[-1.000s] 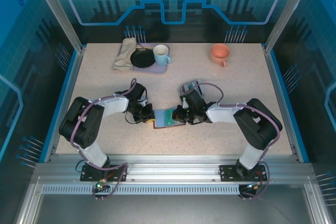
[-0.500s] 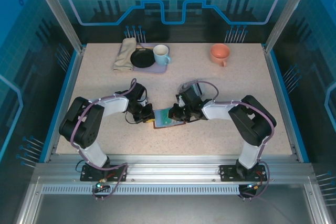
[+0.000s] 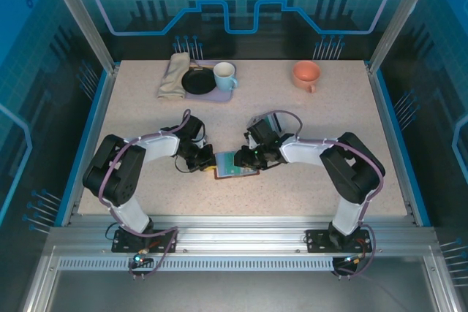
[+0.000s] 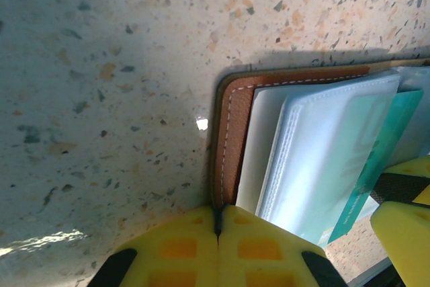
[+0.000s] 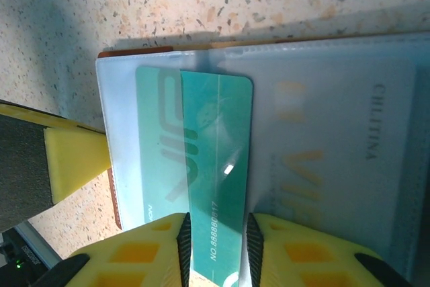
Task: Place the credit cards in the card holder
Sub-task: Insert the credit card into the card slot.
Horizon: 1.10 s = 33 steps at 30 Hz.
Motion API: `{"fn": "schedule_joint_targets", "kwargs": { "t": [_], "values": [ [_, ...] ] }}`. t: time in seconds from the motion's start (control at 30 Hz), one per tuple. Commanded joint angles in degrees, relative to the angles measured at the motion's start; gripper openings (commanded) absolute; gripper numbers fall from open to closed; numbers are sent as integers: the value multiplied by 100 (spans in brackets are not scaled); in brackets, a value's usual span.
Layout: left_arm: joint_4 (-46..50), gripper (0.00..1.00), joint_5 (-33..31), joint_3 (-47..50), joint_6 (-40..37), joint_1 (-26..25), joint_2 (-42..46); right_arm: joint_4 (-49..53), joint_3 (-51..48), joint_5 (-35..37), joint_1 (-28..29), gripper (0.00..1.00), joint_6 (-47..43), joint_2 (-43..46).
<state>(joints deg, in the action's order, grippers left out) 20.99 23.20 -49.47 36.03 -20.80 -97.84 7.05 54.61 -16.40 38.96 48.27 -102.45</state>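
Poking from the card holder (image 4: 232,132), a teal card (image 5: 218,159) lies under parted right hand (image 5: 216,247); left hand (image 4: 217,223) clamps its cover.

Speckled table (image 3: 333,126): 1 open card holder (image 3: 235,166) near centre; 1 tray (image 3: 223,96), 1 cloth (image 3: 173,76) far left; 1 orange cup (image 3: 306,74) far right.

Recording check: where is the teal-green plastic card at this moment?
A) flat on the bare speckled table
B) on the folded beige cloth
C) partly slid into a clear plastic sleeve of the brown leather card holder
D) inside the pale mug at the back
C: in the right wrist view, one long strip of the teal-green plastic card looks hazy under the clear plastic sleeve. The rest is uncovered and lies over the open brown leather card holder.
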Motion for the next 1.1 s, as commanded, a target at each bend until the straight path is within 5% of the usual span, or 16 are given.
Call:
{"fn": "schedule_joint_targets", "kwargs": {
  "t": [0.0,0.27,0.63,0.9,1.07],
  "values": [
    [138,0,37,-61,7,-45,-217,471,243,88,-35,30,-213,-133],
    [145,0,70,-56,-30,-47,-235,626,637,-61,-20,16,-477,-477],
    [142,0,77,-75,-48,-45,-245,748,1137,-575,69,14,-758,-837],
    [179,0,18,-67,-61,-43,-206,2013,1537,596,81,21,-1220,-404],
    [176,0,33,-92,-51,-46,-224,2055,1534,675,124,25,-1230,-516]
  ]
}}
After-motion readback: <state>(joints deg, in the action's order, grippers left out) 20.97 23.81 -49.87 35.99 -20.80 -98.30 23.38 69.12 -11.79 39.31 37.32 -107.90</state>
